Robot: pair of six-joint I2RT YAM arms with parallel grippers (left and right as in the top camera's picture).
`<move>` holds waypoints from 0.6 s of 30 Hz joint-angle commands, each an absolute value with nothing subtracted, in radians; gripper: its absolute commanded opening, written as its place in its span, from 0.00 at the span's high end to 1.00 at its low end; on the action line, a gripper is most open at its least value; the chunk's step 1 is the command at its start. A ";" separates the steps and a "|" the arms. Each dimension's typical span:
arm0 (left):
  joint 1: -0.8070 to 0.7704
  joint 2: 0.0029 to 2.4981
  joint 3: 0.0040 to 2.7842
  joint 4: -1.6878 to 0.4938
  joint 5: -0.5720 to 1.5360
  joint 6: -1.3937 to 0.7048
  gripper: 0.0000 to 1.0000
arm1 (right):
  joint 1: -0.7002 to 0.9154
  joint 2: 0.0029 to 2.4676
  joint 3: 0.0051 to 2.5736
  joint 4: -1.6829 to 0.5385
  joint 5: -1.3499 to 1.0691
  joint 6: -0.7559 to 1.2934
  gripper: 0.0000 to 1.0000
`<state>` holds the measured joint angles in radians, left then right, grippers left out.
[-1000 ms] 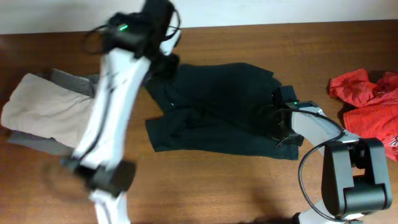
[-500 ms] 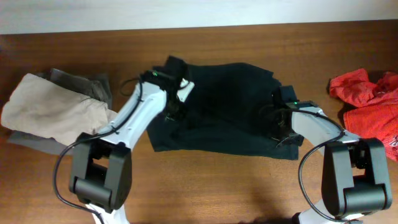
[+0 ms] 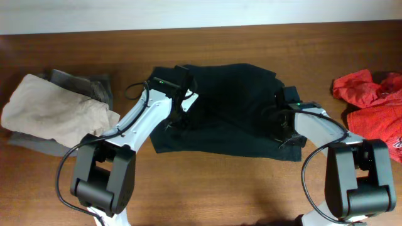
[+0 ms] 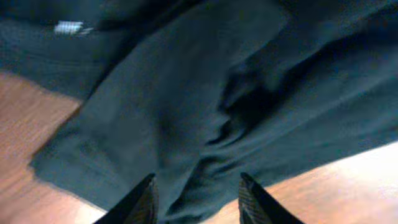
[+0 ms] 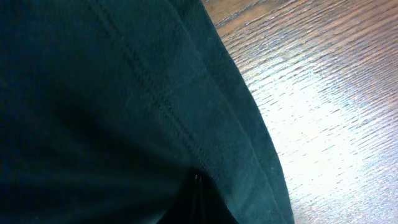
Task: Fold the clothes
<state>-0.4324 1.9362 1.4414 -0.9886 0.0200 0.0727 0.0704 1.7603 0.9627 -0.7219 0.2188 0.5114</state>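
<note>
- The black T-shirt lies rumpled in the middle of the wooden table, roughly spread but with creases and a folded-over ridge across its left half. No neat fold is made yet, so I judge the job to be at its start: getting hold of the cloth.
- The left gripper hangs low over the shirt's left part, near the lower hem. Its fingertips stand partly apart with cloth beneath them, and I see no fold pinched between them.
- The right gripper sits at the shirt's right edge, closed down tight. Its wrist view is filled with dark fabric and a stitched hem running in towards the jaws, so it looks to be pinching that edge.
- The beige garment on the grey garment lies well to the left, and the red garment far right. Both are clear of the work.
- Next, I reckon, the left side needs to drop onto an edge or corner and close, so both ends can be lifted and the cloth drawn flat.
</note>
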 commanded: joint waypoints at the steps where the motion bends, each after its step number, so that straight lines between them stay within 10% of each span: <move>1: -0.427 1.906 1.434 -1.018 -0.100 -0.010 0.59 | 0.065 1.749 0.948 -0.714 0.191 0.506 0.96; 12: -0.389 1.785 1.235 -1.012 -0.155 -0.136 0.50 | 0.065 1.749 0.948 -0.719 0.191 0.506 0.96; 18: -0.342 1.785 1.100 -0.770 -0.054 -0.062 0.61 | 0.065 1.749 0.948 -0.724 0.191 0.505 0.96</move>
<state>-0.3637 1.7840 1.1427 -0.8219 -0.1085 -0.0948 0.0704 1.7596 0.9627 -0.7227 0.2153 0.5114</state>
